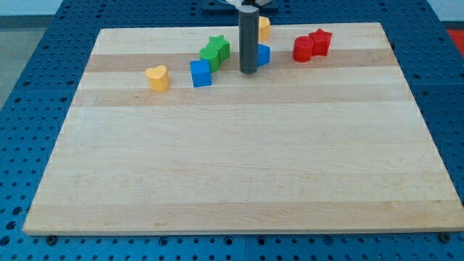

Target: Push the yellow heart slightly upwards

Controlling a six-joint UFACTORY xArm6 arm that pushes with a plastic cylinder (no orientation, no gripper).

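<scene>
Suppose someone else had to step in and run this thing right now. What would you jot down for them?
My tip: down on the board near the view's top, not touching the yellow heart. It is just left of a blue block, which the rod partly hides.
Yellow heart: toward the view's left, standing alone; the blue cube is its nearest neighbour, to its right.
Others: two green blocks above the cube, a yellow block behind the rod, two red blocks at the right.
Done: no sign of a push on the heart.
Left: bring the tip below the heart, then nudge it slightly toward the view's top.
</scene>
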